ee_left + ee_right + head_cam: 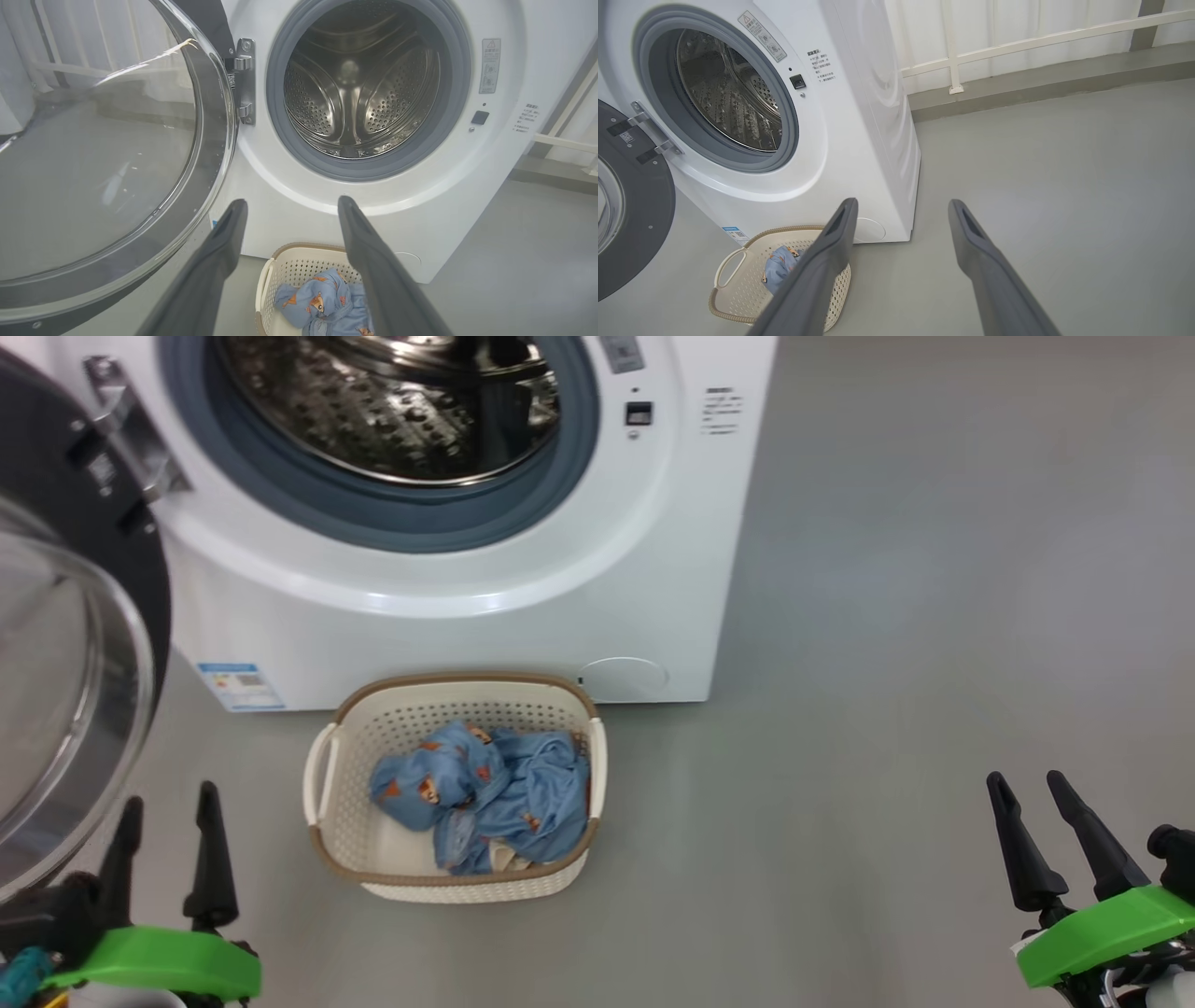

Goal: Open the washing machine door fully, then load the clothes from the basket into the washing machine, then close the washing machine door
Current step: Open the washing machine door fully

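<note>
Washing machine door (65, 663) stood open at left; clothes (495, 793) lay in the basket (467, 891) on the floor, just before the washing machine (467, 607). Left claw (169, 793) and right claw (1027, 776) hung released, empty, nearer.

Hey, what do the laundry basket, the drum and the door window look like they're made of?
The basket looks like matte cream moulded plastic: even punched holes, with a brown woven-look rim. The drum looks like polished steel: shiny, mirror-like, perforated. The door window seems to be clear glass, possibly hard plastic: see-through, with bright glints.
</note>
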Controlling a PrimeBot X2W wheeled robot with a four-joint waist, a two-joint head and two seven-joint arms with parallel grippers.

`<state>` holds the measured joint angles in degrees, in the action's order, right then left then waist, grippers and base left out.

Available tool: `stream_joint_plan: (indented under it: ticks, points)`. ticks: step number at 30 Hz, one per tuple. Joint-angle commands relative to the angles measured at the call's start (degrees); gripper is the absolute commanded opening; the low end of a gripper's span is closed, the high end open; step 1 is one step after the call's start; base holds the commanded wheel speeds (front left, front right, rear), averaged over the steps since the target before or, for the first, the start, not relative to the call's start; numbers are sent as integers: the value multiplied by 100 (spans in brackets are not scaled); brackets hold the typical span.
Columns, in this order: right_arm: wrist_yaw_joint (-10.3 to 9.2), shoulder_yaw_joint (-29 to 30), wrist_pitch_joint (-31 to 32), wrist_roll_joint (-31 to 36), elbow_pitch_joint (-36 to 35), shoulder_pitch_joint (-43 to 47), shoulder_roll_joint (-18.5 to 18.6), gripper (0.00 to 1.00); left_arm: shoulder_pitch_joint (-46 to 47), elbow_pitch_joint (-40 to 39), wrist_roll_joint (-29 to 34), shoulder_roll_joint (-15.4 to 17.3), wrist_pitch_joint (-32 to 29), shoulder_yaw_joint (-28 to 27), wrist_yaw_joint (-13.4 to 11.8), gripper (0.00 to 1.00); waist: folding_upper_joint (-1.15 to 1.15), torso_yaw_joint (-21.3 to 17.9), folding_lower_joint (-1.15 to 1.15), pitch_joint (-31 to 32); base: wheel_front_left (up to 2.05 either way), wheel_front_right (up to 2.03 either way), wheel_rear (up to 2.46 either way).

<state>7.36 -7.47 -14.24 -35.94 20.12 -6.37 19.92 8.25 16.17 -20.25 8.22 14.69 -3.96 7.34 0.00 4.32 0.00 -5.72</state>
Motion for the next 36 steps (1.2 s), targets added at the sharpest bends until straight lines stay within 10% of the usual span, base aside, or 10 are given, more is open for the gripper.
stream_joint_plan:
  ticks: [1,36]
  points:
    - [13,-87,-76,-7,-131,35,90,100,14,-169,-68,211,30,-107,14,100,0,-233,0,46,0,0,0]
    - [13,29,-76,24,-185,113,3,100,-281,-447,-17,188,30,521,14,100,0,-956,0,61,0,0,0]
